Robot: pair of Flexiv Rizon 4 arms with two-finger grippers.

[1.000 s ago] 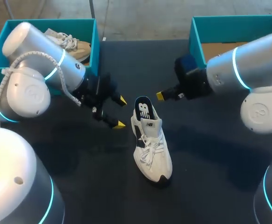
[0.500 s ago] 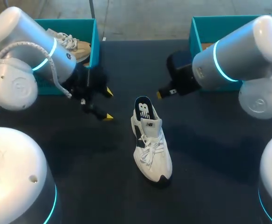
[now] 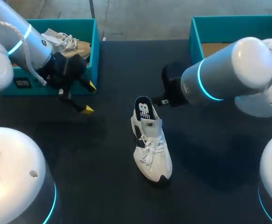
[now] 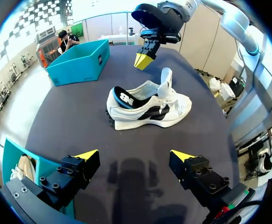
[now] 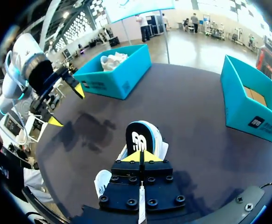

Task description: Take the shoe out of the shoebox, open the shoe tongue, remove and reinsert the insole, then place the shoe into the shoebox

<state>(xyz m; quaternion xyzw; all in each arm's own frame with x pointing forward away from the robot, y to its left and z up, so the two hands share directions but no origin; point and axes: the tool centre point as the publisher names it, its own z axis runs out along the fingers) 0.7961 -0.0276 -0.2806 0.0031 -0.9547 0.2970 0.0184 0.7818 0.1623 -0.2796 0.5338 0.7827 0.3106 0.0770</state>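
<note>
A white sneaker [image 3: 151, 148] with a dark heel lining stands on its sole mid-table, heel toward the back, tongue raised [image 4: 165, 80]. My left gripper [image 3: 88, 98] is open and empty, well left of the shoe, just in front of the left teal box [image 3: 95, 51]. In its wrist view the open gripper [image 4: 135, 156] faces the sneaker [image 4: 147, 106] across bare table. My right gripper [image 3: 156, 101] is shut with nothing in it, just to the right of the heel. Its joined tips [image 5: 140, 157] hover beside the sneaker's heel [image 5: 143, 135].
The left teal box holds a tan shoe [image 3: 75, 45]. The right teal shoebox [image 3: 195, 35] at the back right shows a bare cardboard floor [image 3: 218, 48]. The dark tabletop [image 3: 103, 163] runs around the sneaker.
My left arm has drawn back to the left, away from the sneaker toward its box. The right arm has swung, its gripper dipping slightly closer to the heel. The sneaker has not moved.
</note>
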